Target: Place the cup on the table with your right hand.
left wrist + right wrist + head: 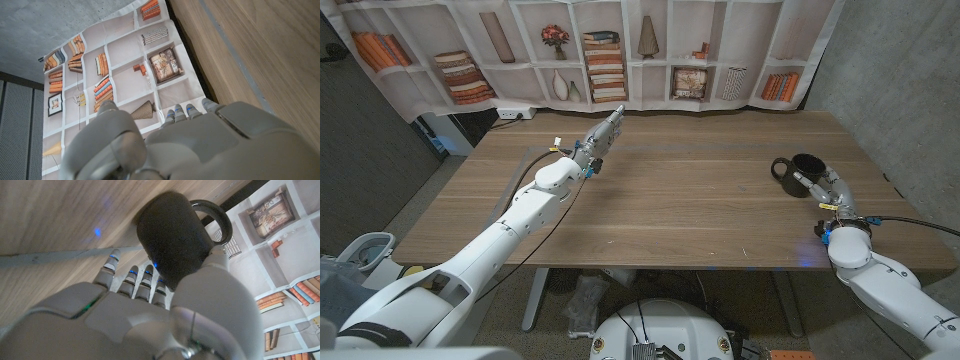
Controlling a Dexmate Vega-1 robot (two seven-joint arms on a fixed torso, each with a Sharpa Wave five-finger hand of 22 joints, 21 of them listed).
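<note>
A black cup (798,171) with a handle stands upright on the wooden table (690,200) at the right side. My right hand (825,188) is at its near right side. In the right wrist view the cup (172,240) sits between the thumb (217,262) and the fingers (135,280), its base at the tabletop. The thumb touches the cup's wall beside the handle. My left hand (603,135) reaches out over the far middle of the table, fingers stretched and holding nothing. The left wrist view shows that hand's (190,145) thumb and fingers.
A printed bookshelf backdrop (610,50) hangs behind the table's far edge. The table's right edge (895,190) runs close to the cup. A white power strip (517,114) lies behind the far left corner.
</note>
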